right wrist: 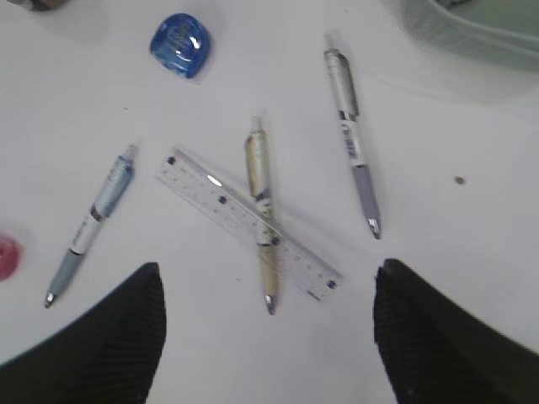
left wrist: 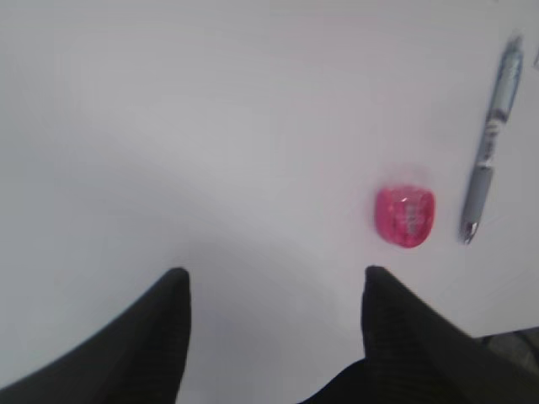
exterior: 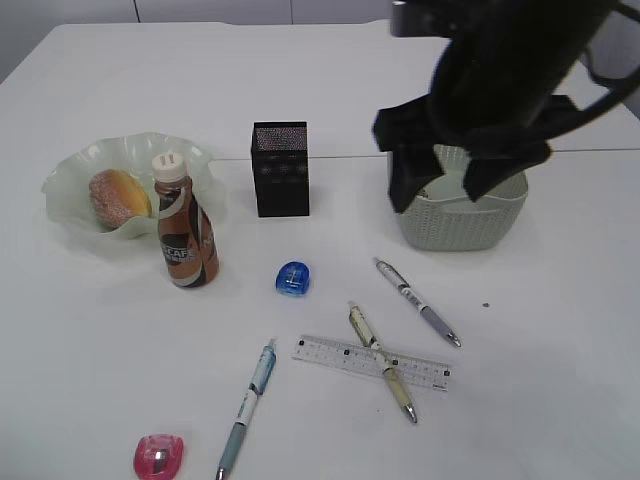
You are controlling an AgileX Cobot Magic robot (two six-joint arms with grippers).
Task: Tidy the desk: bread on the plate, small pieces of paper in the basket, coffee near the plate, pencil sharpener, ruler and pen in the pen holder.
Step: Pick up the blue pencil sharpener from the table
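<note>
The bread [exterior: 118, 196] lies on the pale green wavy plate [exterior: 70, 170], and the coffee bottle [exterior: 185, 232] stands beside the plate. The black pen holder [exterior: 280, 168] stands mid-table. A blue sharpener [exterior: 293, 278], a clear ruler [exterior: 370, 362], a yellow pen [exterior: 381, 361] across it, a grey pen [exterior: 418, 301], a blue pen [exterior: 247, 405] and a pink sharpener [exterior: 159, 455] lie in front. My right gripper [exterior: 455, 185] is open and empty above the basket [exterior: 470, 225]; its wrist view shows the ruler [right wrist: 248, 225]. My left gripper [left wrist: 274, 282] is open and empty near the pink sharpener [left wrist: 405, 215].
The white table's front edge shows in the left wrist view [left wrist: 514, 324]. A tiny dark speck [exterior: 486, 305] lies right of the grey pen. The basket's rim also shows in the right wrist view [right wrist: 472, 34].
</note>
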